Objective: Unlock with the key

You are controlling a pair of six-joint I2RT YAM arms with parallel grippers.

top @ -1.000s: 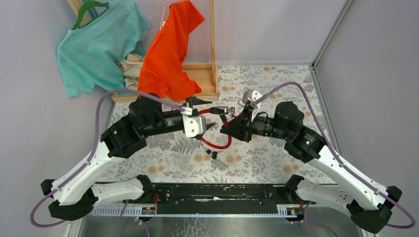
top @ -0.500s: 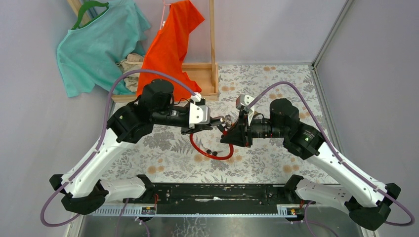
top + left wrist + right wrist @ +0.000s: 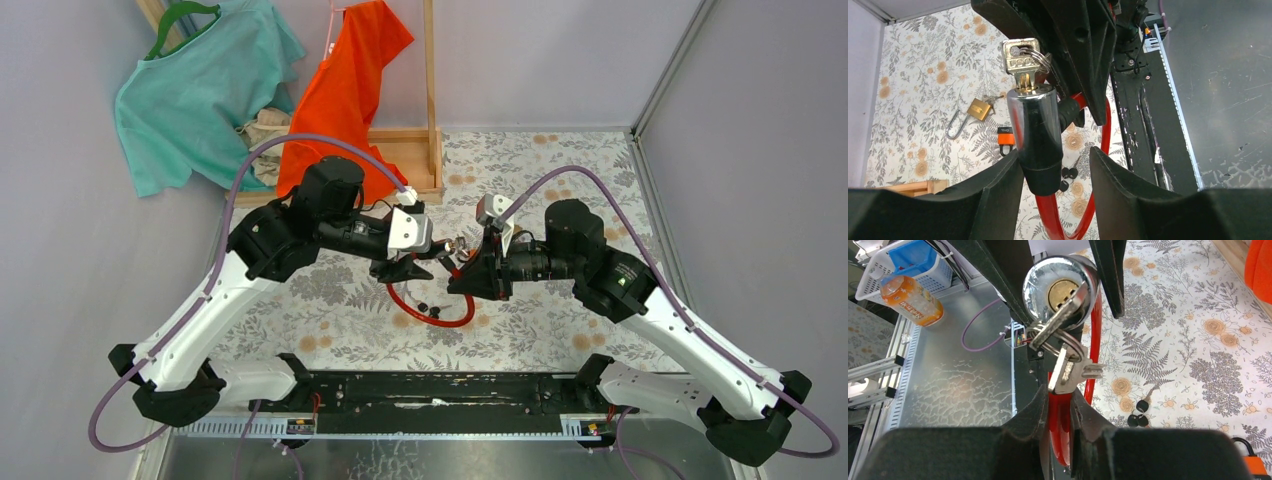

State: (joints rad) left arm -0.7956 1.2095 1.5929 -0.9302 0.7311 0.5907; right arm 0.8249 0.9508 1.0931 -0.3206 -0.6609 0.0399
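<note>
Left claw (image 3: 430, 258) and right claw (image 3: 458, 272) meet nose to nose above the middle of the tabletop (image 3: 560, 170) on my overhead feed. The red cable (image 3: 440, 323) loops down beneath them towards the near edge. Three small black keys (image 3: 432, 311) lie on the tabletop inside that loop. At the far left corner stands a wooden rack (image 3: 408, 165) with an orange shirt (image 3: 345, 100) draped on it and a teal shirt (image 3: 190, 95) hanging beside it.

On my left wrist feed the claw's fingers (image 3: 993, 195) stand apart, with the chrome lock cylinder (image 3: 1035, 130) upright between them. I see a clear gap on one side and cannot tell whether the other finger touches it. The key (image 3: 1020, 62) is pushed into the cylinder's top end, a ring through its head. Beyond, on the tabletop, lie a brass padlock (image 3: 979, 108) and a small orange padlock (image 3: 1005, 140).

On my right wrist feed the claw is clamped on the red cable just below the cylinder, a finger pressed against each side. I look at the cylinder end-on: the key sits in the keyway, and a second key (image 3: 1068, 372) dangles from the ring. Off the tabletop's near edge, an orange bottle (image 3: 910, 302) stands in front of a white basket (image 3: 873, 277).
</note>
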